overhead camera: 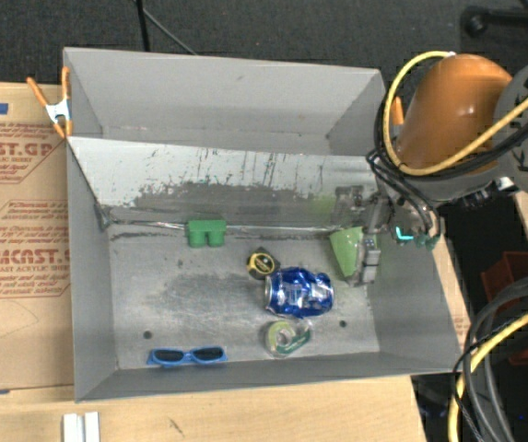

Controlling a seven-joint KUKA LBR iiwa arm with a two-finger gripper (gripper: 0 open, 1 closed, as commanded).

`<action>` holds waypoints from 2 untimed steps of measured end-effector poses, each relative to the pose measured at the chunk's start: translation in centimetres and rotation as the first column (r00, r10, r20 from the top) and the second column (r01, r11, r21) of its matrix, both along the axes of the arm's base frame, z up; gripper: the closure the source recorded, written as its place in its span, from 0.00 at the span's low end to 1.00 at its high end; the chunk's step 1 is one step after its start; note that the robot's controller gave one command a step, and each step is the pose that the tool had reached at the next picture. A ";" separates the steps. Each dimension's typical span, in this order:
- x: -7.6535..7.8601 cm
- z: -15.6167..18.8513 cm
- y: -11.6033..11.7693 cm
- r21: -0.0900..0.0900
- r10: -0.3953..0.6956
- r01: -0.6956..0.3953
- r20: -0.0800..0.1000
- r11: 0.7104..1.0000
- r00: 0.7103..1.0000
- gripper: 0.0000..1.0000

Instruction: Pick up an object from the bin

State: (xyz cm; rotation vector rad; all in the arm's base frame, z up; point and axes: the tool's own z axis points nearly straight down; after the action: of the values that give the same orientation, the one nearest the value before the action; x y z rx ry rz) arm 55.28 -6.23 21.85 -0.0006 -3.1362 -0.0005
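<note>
At right, a pale green lump [346, 251] lies beside the fingers [371, 258].

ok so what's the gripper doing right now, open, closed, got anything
Gripper: cannot be told whether open or closed; it is at the right of the bin, right beside a pale green object.

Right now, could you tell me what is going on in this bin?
A robot arm reaches into the grey bin from the right. Its tip is low at the right side, close against a pale green piece; whether it grips that piece I cannot tell. A crushed blue can, blue sunglasses and a green block lie on the floor apart from it.
</note>
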 end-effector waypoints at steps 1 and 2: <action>-2.3 -15.2 5.2 0.001 -0.071 0.071 0.005 0.998 0.997 0.00; -1.1 -11.7 5.0 0.001 -0.118 0.118 0.009 0.993 0.993 0.00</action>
State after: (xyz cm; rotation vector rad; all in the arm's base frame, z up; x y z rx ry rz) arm 54.19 -1.27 10.12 -0.1869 -3.1402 -0.0022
